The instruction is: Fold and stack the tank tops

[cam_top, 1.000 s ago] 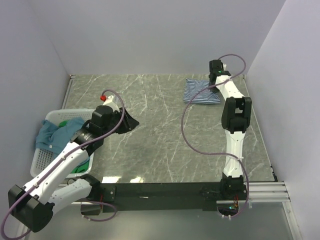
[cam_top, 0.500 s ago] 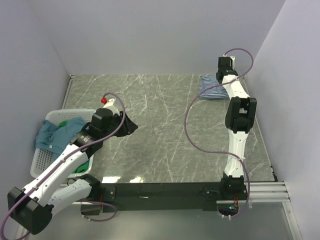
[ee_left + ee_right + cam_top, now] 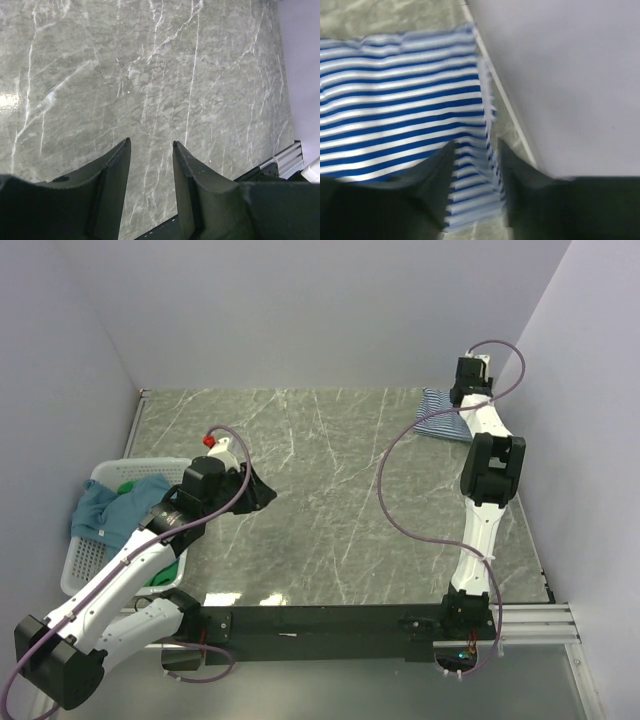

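At the near left, the basket (image 3: pixel 78 575) holds the teal top (image 3: pixel 105 510), draped over its rim, and the green top (image 3: pixel 126 486). Beside it the left pincer (image 3: pixel 151 145) hovers over bare desk (image 3: pixel 330 500), fingers apart and holding nothing. In the far right corner the striped top (image 3: pixel 395 100) lies by the wall. The right pincer (image 3: pixel 476 145) is over its edge, fingers apart, the view blurred.

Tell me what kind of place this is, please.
Likely a robotics test cell: plain lilac walls box in a grey marble-patterned tabletop, and two white robot arms stand on a black metal rail.
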Robot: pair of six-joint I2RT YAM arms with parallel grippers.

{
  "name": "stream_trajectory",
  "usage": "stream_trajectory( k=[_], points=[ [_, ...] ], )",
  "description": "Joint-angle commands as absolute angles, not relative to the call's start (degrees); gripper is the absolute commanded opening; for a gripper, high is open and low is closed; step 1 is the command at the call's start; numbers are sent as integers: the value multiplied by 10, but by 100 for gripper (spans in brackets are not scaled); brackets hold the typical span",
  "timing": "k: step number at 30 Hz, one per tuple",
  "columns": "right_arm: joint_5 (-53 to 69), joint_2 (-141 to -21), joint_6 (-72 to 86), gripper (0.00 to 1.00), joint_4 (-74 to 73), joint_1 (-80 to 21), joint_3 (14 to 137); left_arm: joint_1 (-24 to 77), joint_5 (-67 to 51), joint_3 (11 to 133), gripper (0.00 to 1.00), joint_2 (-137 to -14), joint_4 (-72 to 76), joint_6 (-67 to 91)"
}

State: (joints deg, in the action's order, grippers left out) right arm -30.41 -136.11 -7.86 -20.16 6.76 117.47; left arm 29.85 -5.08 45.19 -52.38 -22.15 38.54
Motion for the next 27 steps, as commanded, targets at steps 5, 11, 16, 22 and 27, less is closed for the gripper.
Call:
stream_trajectory(
  k=[5, 11, 16, 22, 27],
  points=[
    [-308, -1347, -26, 75, -204, 77, 1234, 298, -69, 454, 45, -538, -200, 380],
    [-333, -1278, 80, 76, -258, 30, 1246, 278, -22, 462, 46, -531, -207, 400],
    [-313, -1122, 148, 77, -230, -71, 1082, 225, 56, 507, 45, -549, -270, 461],
    [-226, -984, 218, 77, -213, -234, 907, 173, 304, 634, 69, -634, -428, 596],
    [-178, -884, 255, 76, -181, -333, 772, 28, 295, 658, 78, -711, -461, 632]
  ],
)
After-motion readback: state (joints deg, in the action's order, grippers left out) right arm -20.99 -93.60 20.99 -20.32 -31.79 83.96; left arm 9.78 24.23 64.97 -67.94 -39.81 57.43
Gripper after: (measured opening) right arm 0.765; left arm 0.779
